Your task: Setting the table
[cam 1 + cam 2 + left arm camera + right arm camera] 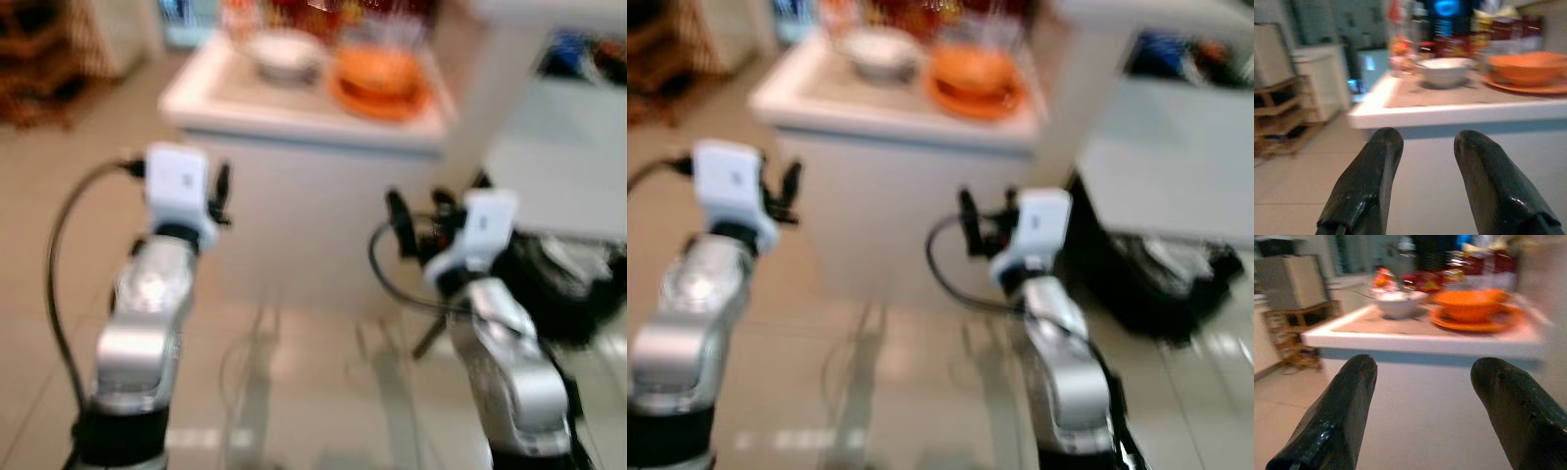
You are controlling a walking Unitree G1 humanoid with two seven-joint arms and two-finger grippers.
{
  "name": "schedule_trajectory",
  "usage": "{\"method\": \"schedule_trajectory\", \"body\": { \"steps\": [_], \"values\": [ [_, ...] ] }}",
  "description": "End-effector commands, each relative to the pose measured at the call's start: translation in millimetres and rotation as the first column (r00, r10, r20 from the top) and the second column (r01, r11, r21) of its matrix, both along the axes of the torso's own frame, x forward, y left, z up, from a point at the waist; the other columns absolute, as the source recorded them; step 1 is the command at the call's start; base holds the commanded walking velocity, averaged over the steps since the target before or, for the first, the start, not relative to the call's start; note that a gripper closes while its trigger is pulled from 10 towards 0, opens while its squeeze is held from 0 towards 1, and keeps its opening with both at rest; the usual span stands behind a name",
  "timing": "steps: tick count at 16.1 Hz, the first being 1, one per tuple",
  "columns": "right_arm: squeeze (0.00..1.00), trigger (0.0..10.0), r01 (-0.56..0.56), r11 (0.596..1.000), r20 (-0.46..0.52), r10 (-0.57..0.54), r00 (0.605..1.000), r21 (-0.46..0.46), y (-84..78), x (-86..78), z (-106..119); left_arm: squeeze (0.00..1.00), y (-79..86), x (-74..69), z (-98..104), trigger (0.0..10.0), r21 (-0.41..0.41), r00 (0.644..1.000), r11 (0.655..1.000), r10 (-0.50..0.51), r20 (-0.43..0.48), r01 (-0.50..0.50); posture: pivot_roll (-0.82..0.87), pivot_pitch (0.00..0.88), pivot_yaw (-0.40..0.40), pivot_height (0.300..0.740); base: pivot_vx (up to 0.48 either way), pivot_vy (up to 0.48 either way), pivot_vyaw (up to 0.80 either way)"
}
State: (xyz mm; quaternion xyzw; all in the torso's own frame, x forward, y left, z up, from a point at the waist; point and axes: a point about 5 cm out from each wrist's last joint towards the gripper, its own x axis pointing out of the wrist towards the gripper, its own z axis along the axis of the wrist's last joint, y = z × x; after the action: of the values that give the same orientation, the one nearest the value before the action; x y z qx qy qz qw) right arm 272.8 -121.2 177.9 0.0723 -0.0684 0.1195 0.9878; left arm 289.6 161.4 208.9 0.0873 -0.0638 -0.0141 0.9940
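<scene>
A white counter (294, 108) stands ahead of me, seen blurred. On it sit a white bowl (285, 51) and, to its right, an orange bowl (377, 70) on an orange plate (382, 102). Both arms are raised in front of the counter's white side, short of it. My left gripper (1422, 147) is open with nothing between its fingers (1376, 166). My right gripper (1422, 377) is open too, its fingers (1347, 391) wide apart and empty. The white bowl (1444, 71) and orange bowl (1469, 303) lie beyond the fingertips, above their level.
Jars and packets (1459, 29) crowd the back of the counter. A wooden rack (1278, 117) stands on the tiled floor to the left. A dark heap (563, 284) lies on the floor at the right beneath a pale surface (568, 157).
</scene>
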Motion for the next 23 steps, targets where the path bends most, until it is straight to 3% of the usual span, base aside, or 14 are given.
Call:
{"method": "schedule_trajectory", "body": {
  "steps": [1,7,12,23],
  "values": [
    [0.00,10.0,0.028,1.000,0.012,-0.028,1.000,-0.004,-6.7,2.9,3.0,0.00,-6.9,-0.5,7.7,10.0,0.011,0.999,1.000,-0.026,0.020,0.026,0.08,0.038,-0.027,0.740,0.368,0.000,0.41],
    [0.00,10.0,0.086,0.996,0.100,-0.086,0.991,0.004,-20.3,11.9,29.7,0.00,-11.3,1.1,10.4,10.0,0.018,0.999,0.999,-0.049,0.019,0.048,0.08,0.034,-0.025,0.740,0.366,0.000,0.00],
    [0.00,10.0,0.052,0.999,0.128,-0.054,0.990,0.015,-23.2,13.0,38.8,0.00,-11.1,4.2,11.0,10.0,0.025,0.999,0.998,-0.049,0.021,0.049,0.06,0.024,-0.016,0.740,0.365,0.000,0.00],
    [0.00,10.0,-0.004,0.999,0.063,0.001,0.998,0.047,-10.7,6.7,24.4,0.00,-9.5,2.5,4.7,10.0,-0.019,0.999,0.999,-0.040,-0.013,0.040,0.07,0.020,-0.031,0.740,0.371,0.000,0.00]
  ]
}}
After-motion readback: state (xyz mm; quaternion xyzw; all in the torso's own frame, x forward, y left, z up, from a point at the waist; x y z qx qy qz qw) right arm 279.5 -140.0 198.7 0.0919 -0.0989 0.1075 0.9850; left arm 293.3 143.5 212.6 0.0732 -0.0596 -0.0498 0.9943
